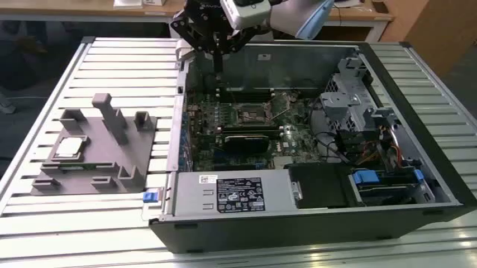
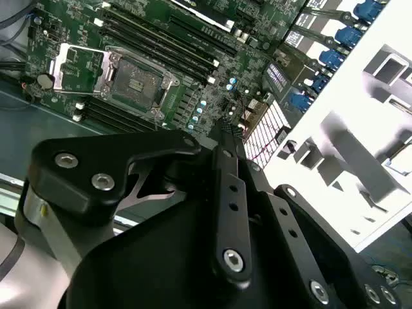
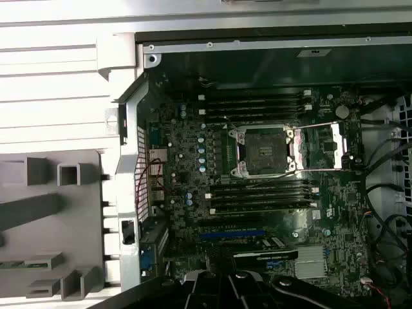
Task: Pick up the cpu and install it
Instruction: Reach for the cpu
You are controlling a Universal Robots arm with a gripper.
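Note:
The cpu [image 1: 68, 147], a small pale square chip, lies flat on the grey plastic fixture [image 1: 111, 151] on the table, at the exterior view's left of the computer case. My gripper [image 1: 218, 70] hangs over the far left corner of the open case, well away from the cpu. Its black fingers [image 2: 226, 138] are shut together with nothing between them. On the motherboard the dark square socket [image 1: 249, 116] [image 2: 135, 77] [image 3: 264, 149] lies open and empty. Its metal cover plate [image 3: 322, 147] [image 2: 80, 67] is swung out to one side.
The black case [image 1: 417, 184] lies open on a slatted metal table [image 1: 75, 234]. Memory slots [image 3: 257, 103] flank the socket, and a graphics card [image 1: 249, 139] sits beside them. Drive bays and cables [image 1: 365, 128] are at the exterior view's right. Upright fixture blocks [image 1: 111, 114] stand behind the cpu.

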